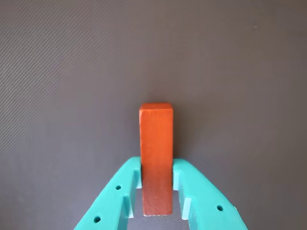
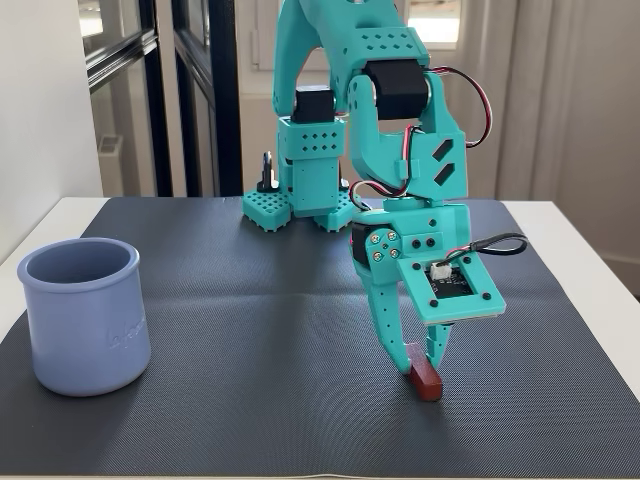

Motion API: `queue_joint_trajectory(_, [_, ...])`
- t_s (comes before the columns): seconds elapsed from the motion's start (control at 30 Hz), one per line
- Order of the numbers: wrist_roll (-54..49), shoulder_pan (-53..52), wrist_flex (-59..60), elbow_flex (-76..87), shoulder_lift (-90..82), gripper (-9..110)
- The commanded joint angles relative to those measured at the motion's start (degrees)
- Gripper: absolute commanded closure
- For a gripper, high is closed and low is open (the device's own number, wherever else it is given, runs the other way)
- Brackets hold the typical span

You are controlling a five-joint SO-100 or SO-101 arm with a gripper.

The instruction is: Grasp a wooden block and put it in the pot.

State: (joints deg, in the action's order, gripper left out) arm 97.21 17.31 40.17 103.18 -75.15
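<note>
The wooden block [image 1: 156, 143] is a dark red bar, seen from above in the wrist view. It sits between my teal fingers [image 1: 120, 187], which press on both its long sides. In the fixed view the block [image 2: 427, 382] is low at the mat, right of centre, under my gripper [image 2: 420, 368], which points down at it. I cannot tell whether the block rests on the mat or is just off it. The pot [image 2: 85, 330], a periwinkle-blue cup, stands upright at the left of the mat, far from the gripper. It is out of the wrist view.
A dark textured mat [image 2: 250, 420] covers the white table [image 2: 575, 240]. The arm's teal base [image 2: 300, 195] stands at the back centre. A cable [image 2: 490, 245] loops from the wrist camera board.
</note>
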Motion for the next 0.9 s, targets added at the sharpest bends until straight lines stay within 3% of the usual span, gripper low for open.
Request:
queue_joint_trajectory(0.0, [-2.2, -1.7, -0.2, -2.5, -3.6, 101])
queue_joint_trajectory(0.63, [-23.1, -16.3, 0.1, -2.2, -23.2, 101])
queue_joint_trajectory(0.87, [-29.9, -26.6, 9.8, -2.2, -32.5, 101])
